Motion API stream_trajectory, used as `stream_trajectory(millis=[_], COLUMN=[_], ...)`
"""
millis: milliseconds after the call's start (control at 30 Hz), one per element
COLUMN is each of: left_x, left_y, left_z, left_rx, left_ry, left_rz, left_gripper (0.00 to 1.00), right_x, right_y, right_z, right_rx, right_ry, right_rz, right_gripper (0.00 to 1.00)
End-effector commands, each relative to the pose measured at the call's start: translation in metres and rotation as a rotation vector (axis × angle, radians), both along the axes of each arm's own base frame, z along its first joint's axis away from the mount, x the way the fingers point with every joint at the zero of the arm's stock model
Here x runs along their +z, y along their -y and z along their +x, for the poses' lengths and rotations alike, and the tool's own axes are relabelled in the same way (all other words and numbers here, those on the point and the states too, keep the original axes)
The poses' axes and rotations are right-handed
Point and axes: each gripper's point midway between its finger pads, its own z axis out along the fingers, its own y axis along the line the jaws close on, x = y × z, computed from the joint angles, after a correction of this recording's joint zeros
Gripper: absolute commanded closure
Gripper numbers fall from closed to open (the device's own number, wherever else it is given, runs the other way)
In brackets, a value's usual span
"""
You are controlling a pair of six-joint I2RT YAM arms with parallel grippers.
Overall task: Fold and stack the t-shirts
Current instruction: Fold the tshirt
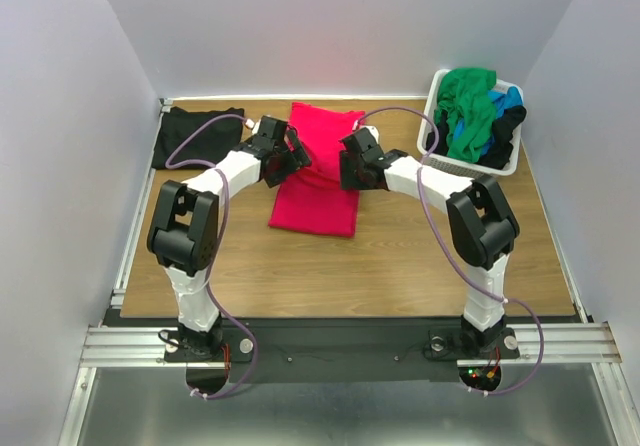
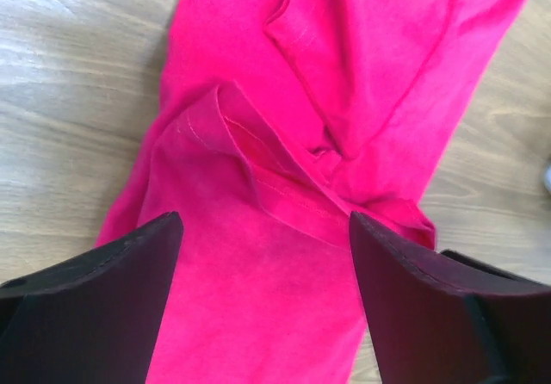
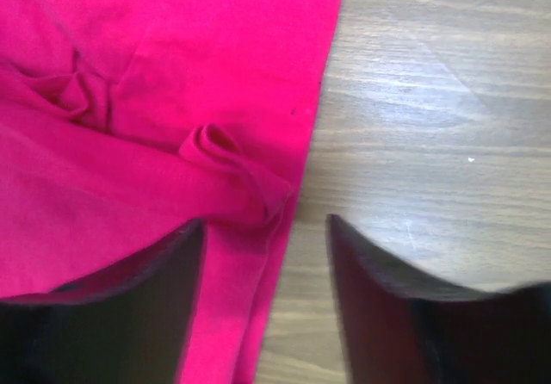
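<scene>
Top external view: near the middle of the wooden bench (image 1: 400,266), a pinkish-red t-shirt (image 1: 318,206) is laid out as a long folded strip running from near to far. The left tool (image 1: 290,153) is held over the strip's left side and the right tool (image 1: 346,162) over its right side, both about halfway along it. In the left wrist view, the left tool's fingers (image 2: 112,289) are spread wide above creased folds and a stitched hem, with nothing clamped between them. In the right wrist view, the right tool's fingers (image 3: 129,315) are parted less widely and set astride the shirt's right edge, one over cloth and the other over bare wood; nothing is gripped. At the far left corner a black t-shirt (image 1: 195,126) is laid flat. At the far right a white basket (image 1: 470,167) is heaped with a green shirt (image 1: 470,106), a blue shirt (image 1: 509,97) and a black shirt (image 1: 505,131).
</scene>
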Motion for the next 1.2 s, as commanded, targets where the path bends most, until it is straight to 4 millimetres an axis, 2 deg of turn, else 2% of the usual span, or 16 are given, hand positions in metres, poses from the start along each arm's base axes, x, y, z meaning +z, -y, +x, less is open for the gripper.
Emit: stream_trajectory(millis=[0, 33, 167, 200, 233, 267, 333, 367, 533, 600, 667, 700, 767, 800, 967, 1167], left_x=[0.054, 0.056, 0.059, 0.049, 0.045, 0.024, 0.024, 0.01, 0.003, -0.002, -0.002, -0.004, -0.003, -0.003, -0.005, -0.005], left_y=[-0.01, -0.015, -0.034, -0.042, -0.044, -0.049, -0.053, -0.058, -0.066, -0.073, -0.081, -0.085, -0.091, -0.096, -0.105, -0.112], left_z=[-0.009, -0.02, -0.046, -0.063, -0.07, -0.086, -0.098, -0.11, -0.126, -0.13, -0.132, -0.134, -0.136, -0.136, -0.138, -0.139], left_rx=[-0.003, -0.002, 0.043, 0.05, 0.048, 0.05, 0.052, 0.063, 0.079, 0.093, 0.106, 0.11, 0.12, 0.125, 0.136, 0.144], left_ry=[0.122, 0.123, 0.14, 0.125, 0.126, 0.087, 0.103, 0.074, 0.081, 0.072, 0.077, 0.074, 0.08, 0.083, 0.081, 0.083], left_rz=[-0.013, -0.014, 0.007, 0.015, 0.01, 0.019, 0.003, 0.01, -0.003, 0.014, 0.019, 0.027, 0.033, 0.038, 0.043, 0.051], left_gripper=[0.05, 0.03, 0.01, 0.01, 0.01, 0.01, 0.01, 0.01, 0.01, 0.01, 0.01, 0.01, 0.01, 0.01, 0.01, 0.01], right_x=[0.058, 0.063, 0.054, 0.058, 0.044, 0.042, 0.041, 0.042, 0.05, 0.036, 0.043, 0.028, 0.031, 0.021, 0.019, 0.011], right_y=[-0.001, 0.001, 0.006, 0.007, 0.013, 0.014, 0.012, 0.01, -0.019, -0.026, -0.043, -0.047, -0.055, -0.057, -0.071, -0.067], right_z=[0.0, -0.008, -0.038, -0.045, -0.056, -0.061, -0.067, -0.066, -0.047, -0.036, -0.027, -0.025, -0.018, -0.016, -0.005, 0.016], right_rx=[0.016, 0.019, 0.04, 0.046, 0.045, 0.044, 0.061, 0.073, 0.142, 0.182, 0.297, 0.326, 0.394, 0.401, 0.427, 0.358], right_ry=[0.109, 0.107, 0.051, 0.049, 0.015, 0.005, -0.002, 0.0, 0.041, 0.046, 0.106, 0.102, 0.176, 0.178, 0.206, 0.232], right_rz=[0.091, 0.109, 0.146, 0.163, 0.154, 0.157, 0.171, 0.17, 0.153, 0.08, -0.005, -0.069, -0.239, -0.299, -0.354, -0.44], right_gripper=[0.18, 0.0, 0.0, 0.0, 0.0, 0.0, 0.0, 0.0, 0.0, 0.0, 0.0, 0.0, 0.0, 0.0, 0.0, 0.0])
